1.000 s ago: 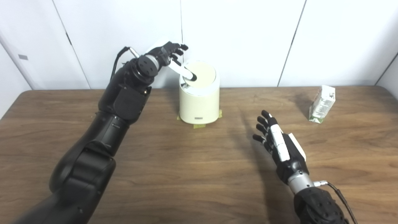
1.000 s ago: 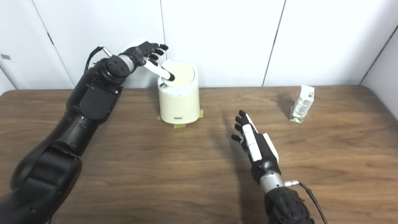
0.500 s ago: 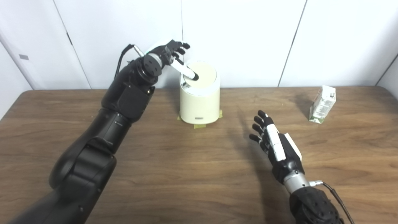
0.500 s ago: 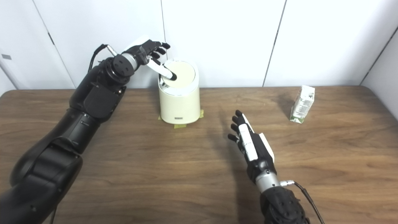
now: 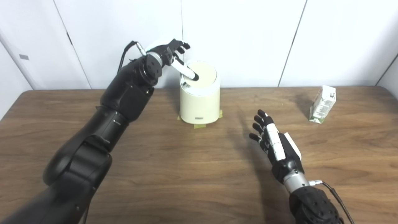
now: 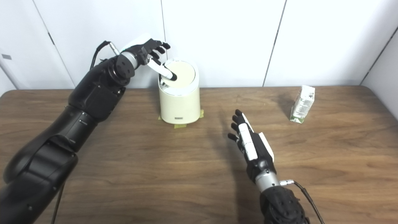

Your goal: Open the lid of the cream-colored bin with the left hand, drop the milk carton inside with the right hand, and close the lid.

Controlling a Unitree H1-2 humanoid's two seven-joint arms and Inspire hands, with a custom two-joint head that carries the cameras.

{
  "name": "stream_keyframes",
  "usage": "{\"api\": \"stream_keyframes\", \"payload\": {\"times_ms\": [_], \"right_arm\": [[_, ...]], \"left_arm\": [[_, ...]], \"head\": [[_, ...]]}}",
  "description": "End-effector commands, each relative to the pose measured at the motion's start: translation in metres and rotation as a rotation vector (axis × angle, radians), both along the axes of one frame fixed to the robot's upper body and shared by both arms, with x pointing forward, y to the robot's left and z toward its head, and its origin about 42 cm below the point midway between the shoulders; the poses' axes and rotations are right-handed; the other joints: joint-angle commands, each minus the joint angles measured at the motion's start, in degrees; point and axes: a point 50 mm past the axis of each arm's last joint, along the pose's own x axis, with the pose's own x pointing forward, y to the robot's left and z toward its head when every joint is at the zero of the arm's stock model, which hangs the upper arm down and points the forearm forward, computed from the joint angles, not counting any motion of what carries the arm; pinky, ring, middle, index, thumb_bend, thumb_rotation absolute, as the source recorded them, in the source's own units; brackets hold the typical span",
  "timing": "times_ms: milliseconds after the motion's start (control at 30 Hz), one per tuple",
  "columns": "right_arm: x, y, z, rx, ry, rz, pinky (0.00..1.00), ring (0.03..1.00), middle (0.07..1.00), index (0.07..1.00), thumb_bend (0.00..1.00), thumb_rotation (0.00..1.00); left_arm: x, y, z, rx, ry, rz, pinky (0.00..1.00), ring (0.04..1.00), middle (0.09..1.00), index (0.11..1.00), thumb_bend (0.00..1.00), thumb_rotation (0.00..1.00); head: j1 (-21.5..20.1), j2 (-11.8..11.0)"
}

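The cream-colored bin (image 5: 200, 102) stands at the back middle of the table on yellow tape. Its round lid (image 5: 203, 72) looks tilted, pushed down at the left rim. My left hand (image 5: 172, 54) hovers over the bin's left edge, one thumb tip pressing on the lid, the other fingers spread above; it holds nothing. The milk carton (image 5: 322, 104) stands leaning at the back right of the table. My right hand (image 5: 275, 144) is open above the table's middle right, fingers spread, well short of the carton.
A white panelled wall runs right behind the bin. The brown wooden table (image 5: 186, 174) stretches across the whole view. A cable (image 5: 337, 196) trails from my right wrist.
My left arm has shifted slightly forward, its thumb staying on the lid's left rim. My right hand has stayed almost where it was.
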Motion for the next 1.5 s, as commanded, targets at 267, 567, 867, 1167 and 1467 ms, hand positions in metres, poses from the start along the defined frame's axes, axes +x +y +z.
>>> {"api": "stream_keyframes", "payload": {"times_ms": [267,567,867,1167,1467], "right_arm": [[0.005,0.002,0.019,0.016,-0.1,0.017,0.87,0.953,0.965,0.978,0.58,0.97],[0.005,-0.002,0.018,0.009,-0.097,0.012,0.86,0.947,0.963,0.975,0.57,0.97],[0.004,-0.004,0.017,0.0,-0.093,0.01,0.85,0.946,0.963,0.972,0.57,0.97],[0.007,-0.005,0.015,0.03,-0.09,0.011,0.86,0.954,0.971,0.973,0.58,0.95],[0.008,-0.009,0.021,-0.114,-0.123,-0.025,0.71,0.855,0.918,0.955,0.57,0.69]], "left_arm": [[0.0,-0.011,0.028,0.244,-0.192,-0.067,0.73,0.856,0.881,0.875,0.95,0.0],[-0.004,-0.005,0.031,0.123,-0.139,-0.042,0.71,0.85,0.886,0.875,0.93,0.0],[-0.012,0.035,0.044,-0.493,0.074,0.0,0.8,0.865,0.881,0.878,0.52,0.49],[-0.052,0.059,0.01,-0.677,-0.047,0.005,0.81,0.865,0.89,0.898,0.37,0.86],[-0.116,0.08,-0.038,-0.783,-0.156,0.06,0.83,0.873,0.884,0.887,0.4,0.98]], "head": [[-0.02,0.31],[-0.14,0.4],[-0.29,0.52],[-1.07,0.07],[-1.97,-0.11]]}}
